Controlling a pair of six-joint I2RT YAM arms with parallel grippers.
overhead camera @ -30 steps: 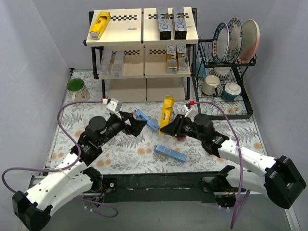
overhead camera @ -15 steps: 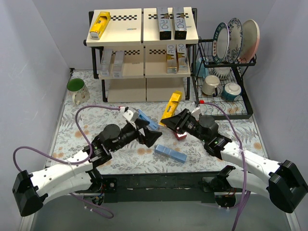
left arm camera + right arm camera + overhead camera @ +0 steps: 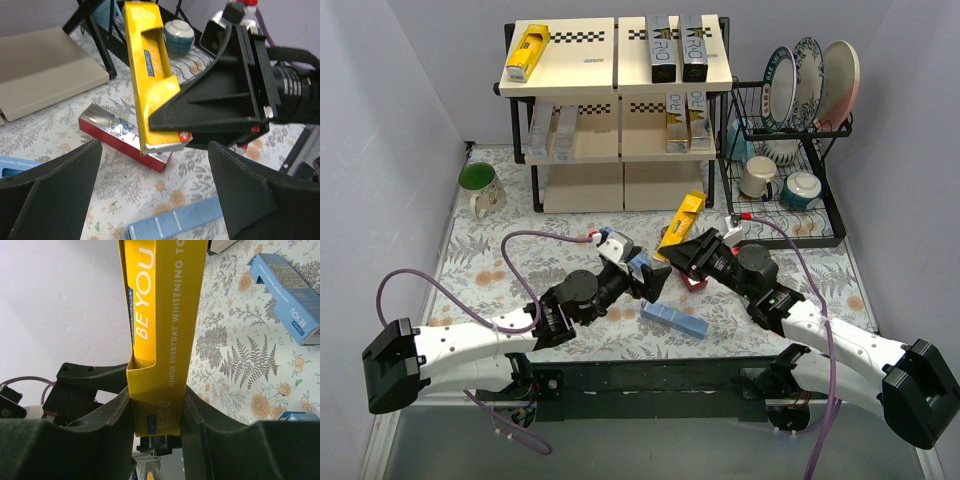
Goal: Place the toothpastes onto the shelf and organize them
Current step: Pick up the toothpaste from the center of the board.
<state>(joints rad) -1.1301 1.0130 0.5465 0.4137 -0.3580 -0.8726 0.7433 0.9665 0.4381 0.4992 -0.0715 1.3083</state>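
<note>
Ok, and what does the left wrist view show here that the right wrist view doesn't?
Only the left wrist view shows the red carton lying on the table by the lower end of the yellow carton. It also shows the shelf's cream bottom board and a teal cup in the wire rack. Only the right wrist view shows the yellow carton's printed face, reading BE YOU, and the same lettering on a blue carton. Both show the yellow carton clamped in the right jaws above the floral table cover.
</note>
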